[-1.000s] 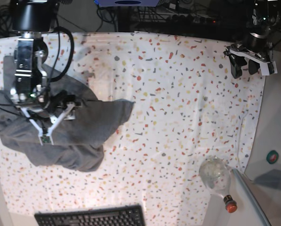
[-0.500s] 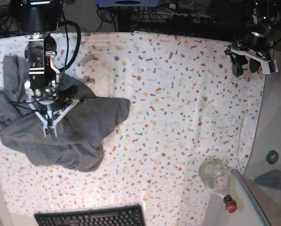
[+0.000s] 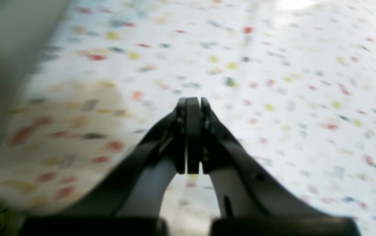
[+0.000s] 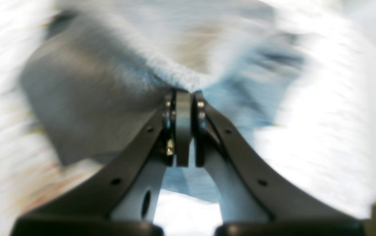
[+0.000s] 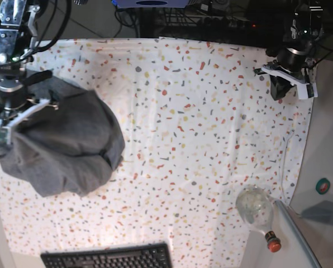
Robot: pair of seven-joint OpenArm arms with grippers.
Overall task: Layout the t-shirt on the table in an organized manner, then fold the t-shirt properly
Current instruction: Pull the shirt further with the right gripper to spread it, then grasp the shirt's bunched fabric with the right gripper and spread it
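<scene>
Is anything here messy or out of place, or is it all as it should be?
The t-shirt is not laid out: it sits bunched in a grey heap at one end of the table, with the right gripper pinching a fold of it. A clear bottle lies on its side near the table's corner.

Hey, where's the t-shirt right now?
In the base view the t-shirt lies bunched at the left edge of the speckled table, with the right claw pinching it on its left side.
</scene>
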